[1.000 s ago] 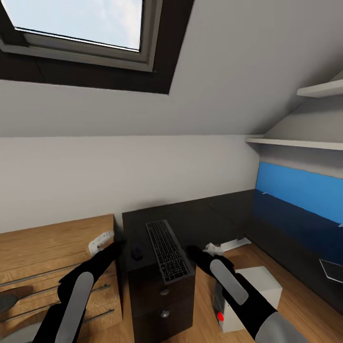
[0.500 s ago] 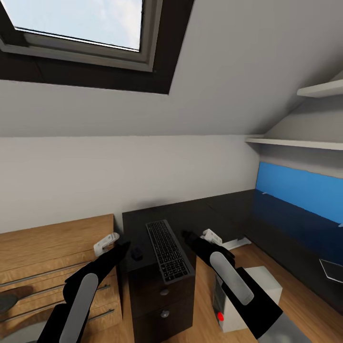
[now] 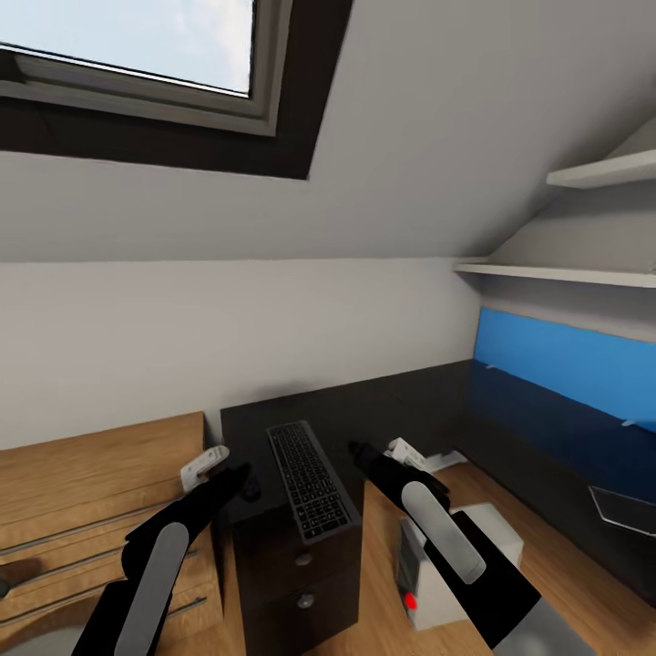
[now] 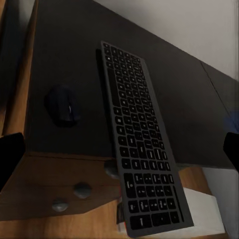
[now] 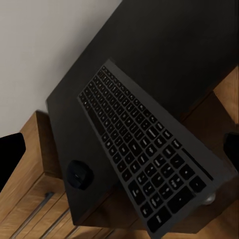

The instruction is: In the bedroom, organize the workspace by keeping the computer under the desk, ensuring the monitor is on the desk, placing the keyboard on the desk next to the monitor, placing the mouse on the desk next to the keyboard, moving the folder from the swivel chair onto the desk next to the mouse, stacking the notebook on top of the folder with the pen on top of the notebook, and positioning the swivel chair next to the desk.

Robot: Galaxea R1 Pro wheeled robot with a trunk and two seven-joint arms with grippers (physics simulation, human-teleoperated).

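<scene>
step: keyboard pickup approach | keyboard [image 3: 308, 481] on black drawer cabinet [image 3: 296, 569], near end overhanging; mouse [image 4: 63, 104] at its 9 o'clock | left gripper [image 3: 239, 476], right gripper [image 3: 357, 453] flank it, both wide, empty | next: close in on one edge, carry to desk [image 3: 556, 437] at 3 o'clock

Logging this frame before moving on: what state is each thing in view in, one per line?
Keyboard: flat on the black cabinet, near end overhanging its front edge.
Mouse: on the cabinet beside the keyboard, untouched.
Computer: upright on the floor, red light on.
Cabinet drawers: shut.
Left claw: open, empty.
Right claw: open, empty.
</scene>
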